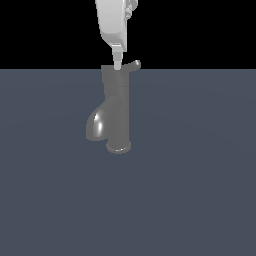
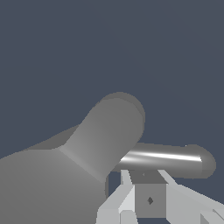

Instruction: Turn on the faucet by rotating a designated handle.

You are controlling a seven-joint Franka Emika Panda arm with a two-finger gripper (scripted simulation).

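The dark grey faucet (image 1: 118, 110) stands upright on its round base flange, with its curved spout (image 1: 96, 126) bulging toward the exterior view's left. The handle cap (image 1: 117, 76) tops it, and its thin lever (image 1: 134, 65) sticks out toward the exterior view's right. My white gripper (image 1: 117, 64) comes down from above, its fingertips at the top of the cap beside the root of the lever. In the wrist view the cap (image 2: 114, 127) and the matte lever (image 2: 168, 158) lie just beyond my gripper (image 2: 143, 175). Its two fingers stand apart and hold nothing.
The faucet stands on a flat blue-grey floor (image 1: 200, 190) that fills the lower part of the exterior view. Black background lies behind. Nothing else is in view.
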